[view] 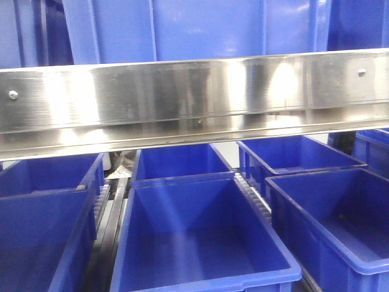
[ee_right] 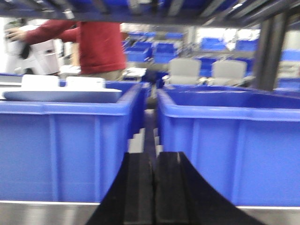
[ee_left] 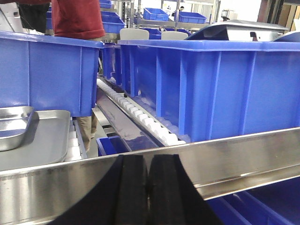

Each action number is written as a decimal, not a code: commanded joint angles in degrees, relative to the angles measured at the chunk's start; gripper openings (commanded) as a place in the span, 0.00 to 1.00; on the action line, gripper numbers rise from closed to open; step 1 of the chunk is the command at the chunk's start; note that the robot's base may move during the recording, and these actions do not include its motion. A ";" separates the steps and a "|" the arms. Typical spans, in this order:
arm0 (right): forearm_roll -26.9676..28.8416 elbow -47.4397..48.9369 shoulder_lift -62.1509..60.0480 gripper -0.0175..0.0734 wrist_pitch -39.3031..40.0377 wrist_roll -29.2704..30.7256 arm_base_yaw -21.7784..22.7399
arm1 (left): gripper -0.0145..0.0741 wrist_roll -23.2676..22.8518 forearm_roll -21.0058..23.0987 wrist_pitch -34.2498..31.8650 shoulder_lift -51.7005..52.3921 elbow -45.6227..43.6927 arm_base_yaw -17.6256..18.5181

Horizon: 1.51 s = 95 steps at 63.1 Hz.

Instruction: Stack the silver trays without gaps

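In the left wrist view a silver tray lies flat on the rollers at the left, and a second silver tray rests tilted in it at the frame's edge. Another silver tray lies on top of the big blue bin at the upper right. My left gripper is shut and empty, low in front of the steel rail, well short of the trays. In the right wrist view a pale flat tray lies across the left blue bin. My right gripper is shut and empty. The front view shows no tray and no gripper.
The long steel rail with screw heads spans the front view; several open blue bins stand below it. White roller tracks run between bins. A person in a red top stands behind the bins, also in the left wrist view.
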<state>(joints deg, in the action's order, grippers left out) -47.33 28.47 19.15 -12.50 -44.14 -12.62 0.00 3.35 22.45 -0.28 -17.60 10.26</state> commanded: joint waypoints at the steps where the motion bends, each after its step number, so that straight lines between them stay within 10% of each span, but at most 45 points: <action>1: -0.92 -3.68 -3.31 0.12 5.05 0.27 3.78 | 0.16 0.00 -0.02 -0.96 0.28 0.09 0.17; 27: -0.79 -28.36 -19.15 0.12 17.86 0.17 14.00 | 0.16 0.00 -0.02 -0.96 0.28 0.09 0.17; 72: -0.07 -28.47 -19.15 0.12 17.25 -1.39 14.75 | 0.16 0.00 -0.02 -0.95 0.28 0.09 0.17; 85: 39.29 -28.47 -19.15 0.12 14.86 40.46 14.75 | 0.16 0.00 -0.02 -0.95 0.28 0.09 0.17; 95: 43.41 -28.47 -19.15 0.12 13.64 46.97 14.75 | 0.16 0.00 -0.02 -0.95 0.28 0.09 0.17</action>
<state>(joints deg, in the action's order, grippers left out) -6.75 0.00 0.32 1.27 -0.97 1.88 0.00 3.35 22.35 -0.15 -17.60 10.26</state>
